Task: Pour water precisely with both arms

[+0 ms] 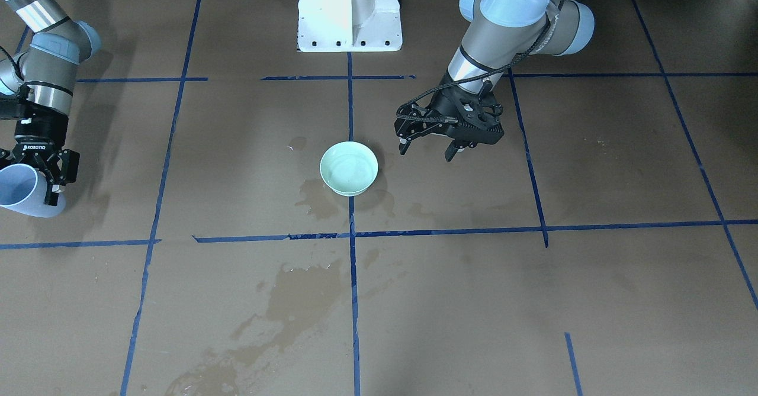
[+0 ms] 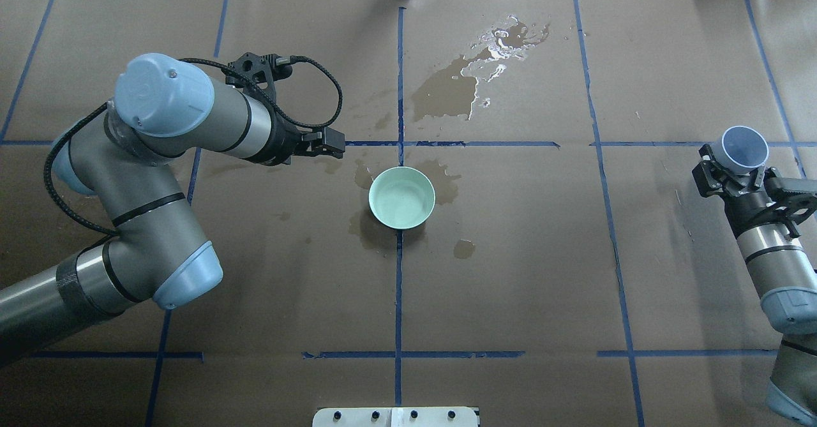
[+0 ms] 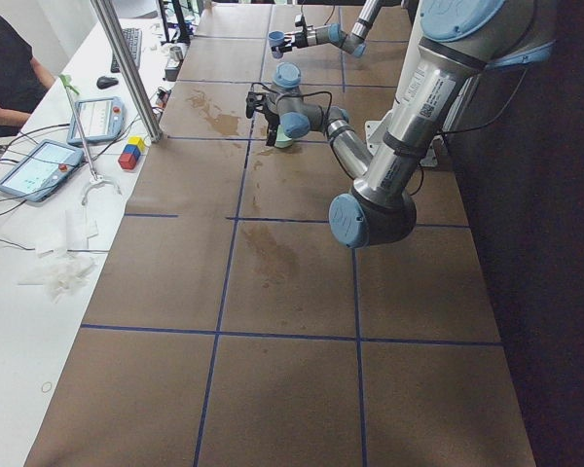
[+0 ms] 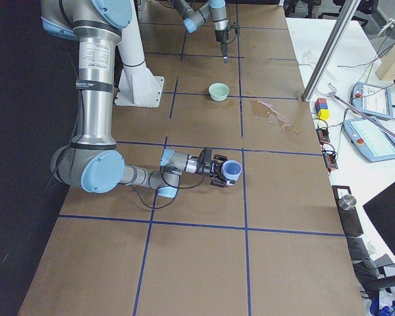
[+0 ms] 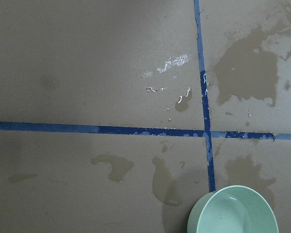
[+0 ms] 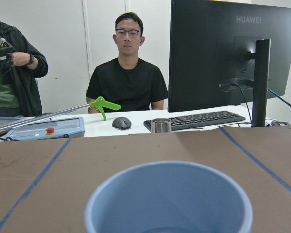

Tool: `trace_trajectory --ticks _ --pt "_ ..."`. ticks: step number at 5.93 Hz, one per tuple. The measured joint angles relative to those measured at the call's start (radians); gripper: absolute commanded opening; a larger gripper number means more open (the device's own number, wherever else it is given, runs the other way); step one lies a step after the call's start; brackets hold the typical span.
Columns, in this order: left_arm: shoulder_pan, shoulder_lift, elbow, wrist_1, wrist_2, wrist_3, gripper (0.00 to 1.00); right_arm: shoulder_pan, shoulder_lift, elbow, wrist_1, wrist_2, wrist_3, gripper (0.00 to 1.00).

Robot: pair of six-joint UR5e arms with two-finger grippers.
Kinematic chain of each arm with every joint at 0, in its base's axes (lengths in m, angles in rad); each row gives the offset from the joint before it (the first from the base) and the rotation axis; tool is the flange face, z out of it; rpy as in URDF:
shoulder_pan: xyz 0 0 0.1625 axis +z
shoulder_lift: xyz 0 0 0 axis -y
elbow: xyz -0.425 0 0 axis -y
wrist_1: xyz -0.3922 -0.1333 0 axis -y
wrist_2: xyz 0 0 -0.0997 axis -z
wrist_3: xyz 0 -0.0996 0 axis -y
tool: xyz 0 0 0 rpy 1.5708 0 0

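A pale green bowl (image 1: pixel 349 168) stands at the table's middle, also in the overhead view (image 2: pixel 402 197) and the left wrist view (image 5: pixel 233 213). Faint glints inside it suggest a little water. My left gripper (image 1: pixel 426 152) is open and empty, hovering just beside the bowl, apart from it; it also shows in the overhead view (image 2: pixel 337 145). My right gripper (image 2: pixel 740 166) is shut on a pale blue cup (image 2: pixel 744 146) far off at the table's right end. The cup (image 1: pixel 21 192) stays roughly upright; the right wrist view (image 6: pixel 169 199) shows its rim. I cannot tell its content.
Dark wet stains (image 2: pixel 447 95) with shiny puddles (image 2: pixel 504 36) lie beyond the bowl, smaller ones around it. Blue tape lines (image 2: pixel 399 286) grid the brown table. The white pedestal (image 1: pixel 349 11) stands at the robot's side. People, a monitor and tablets (image 4: pixel 375 141) are past the far edge.
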Motion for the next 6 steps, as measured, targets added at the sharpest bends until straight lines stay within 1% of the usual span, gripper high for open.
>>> trace_trajectory --ticks 4,5,6 --pt "0.000 0.000 0.000 0.000 0.000 0.000 1.00 -0.022 -0.007 -0.012 0.005 0.004 0.000 0.02" --pt "0.000 0.000 -0.001 0.000 0.000 0.000 1.00 -0.023 -0.008 -0.018 0.005 0.004 -0.001 0.10" --pt "0.000 -0.001 -0.001 0.000 0.000 0.000 1.00 -0.024 -0.008 -0.019 0.008 0.004 0.001 0.26"
